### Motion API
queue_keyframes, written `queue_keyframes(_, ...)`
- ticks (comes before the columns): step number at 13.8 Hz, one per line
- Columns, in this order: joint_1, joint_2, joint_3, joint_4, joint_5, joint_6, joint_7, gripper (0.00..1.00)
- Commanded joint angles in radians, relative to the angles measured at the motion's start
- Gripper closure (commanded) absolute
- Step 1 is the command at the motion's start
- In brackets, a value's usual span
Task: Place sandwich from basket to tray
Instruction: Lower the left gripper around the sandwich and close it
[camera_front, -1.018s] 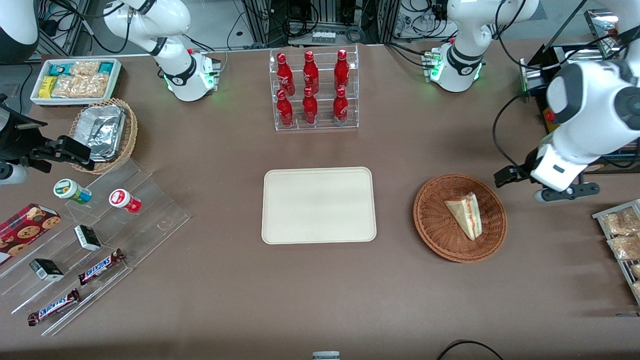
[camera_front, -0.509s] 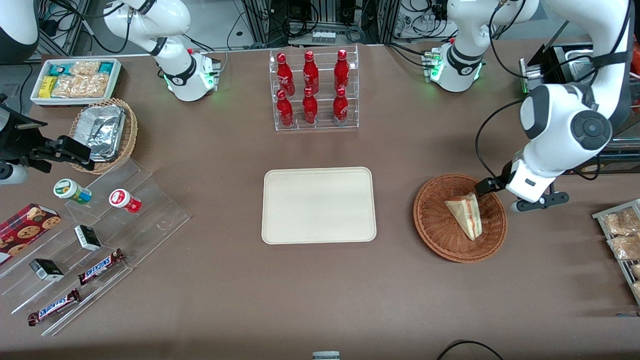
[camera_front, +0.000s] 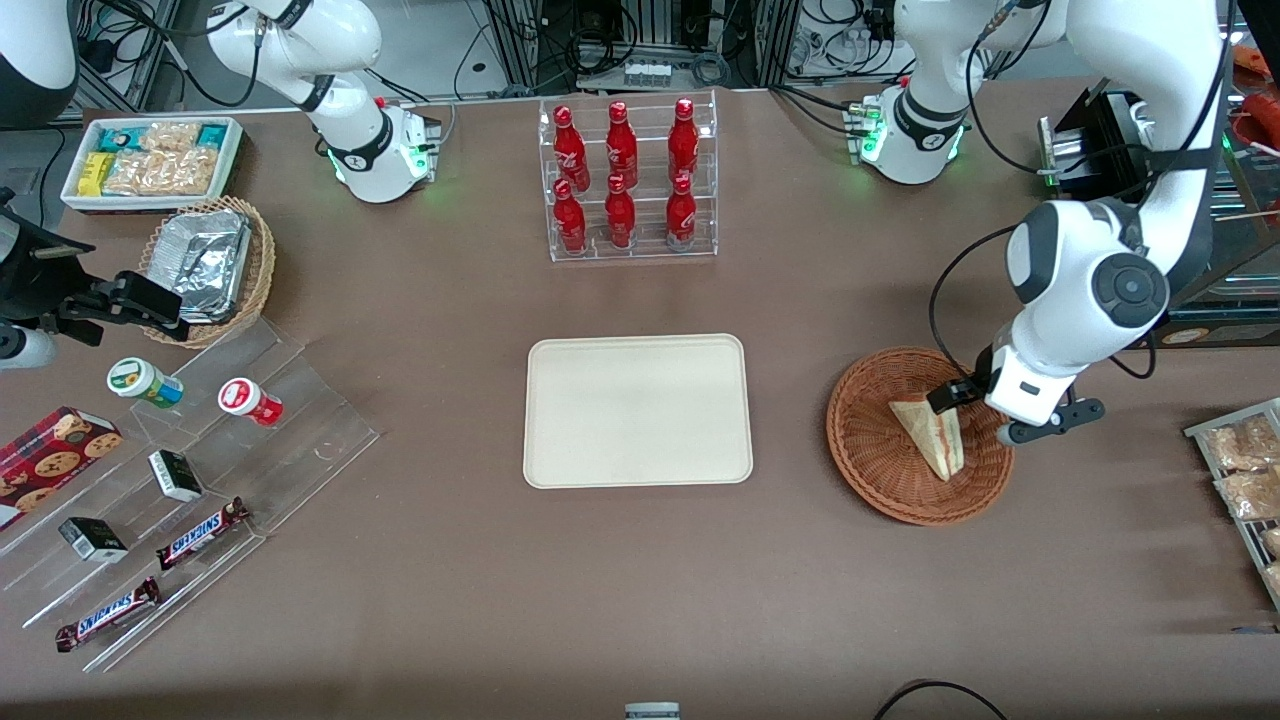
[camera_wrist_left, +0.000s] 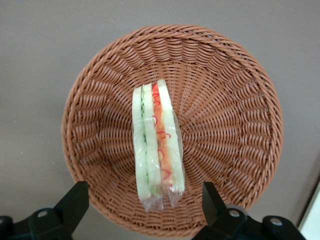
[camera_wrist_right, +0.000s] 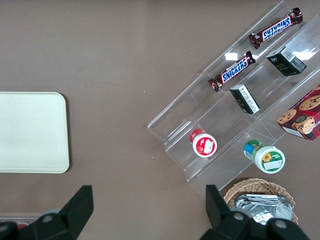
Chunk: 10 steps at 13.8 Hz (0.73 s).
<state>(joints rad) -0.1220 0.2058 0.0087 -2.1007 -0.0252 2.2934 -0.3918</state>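
Note:
The sandwich, a clear-wrapped wedge with pale bread and red and green filling on its cut edge, lies in the round reddish-brown basket toward the working arm's end of the table. My left gripper hovers over the basket's middle, well above the sandwich. It is open, its two black fingers standing wide apart above the wedge without touching it. The cream tray lies flat at mid-table with nothing on it, and its edge also shows in the right wrist view.
A clear rack of red bottles stands farther from the camera than the tray. A stepped acrylic shelf with snacks, a small wicker basket of foil trays and a white snack bin are toward the parked arm's end. Bagged snacks lie beside the basket.
The left arm has swung in from the table's end and come down, bringing the open gripper from beside the basket to over the sandwich. The sandwich has not moved.

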Motion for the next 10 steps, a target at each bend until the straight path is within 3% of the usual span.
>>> queue_keyframes(1, -0.007, 0.041, 0.001, -0.001, -0.002, 0.047, -0.036, 0.00)
queue_keyframes(10, -0.010, 0.112, 0.000, 0.004, -0.004, 0.050, -0.121, 0.00)
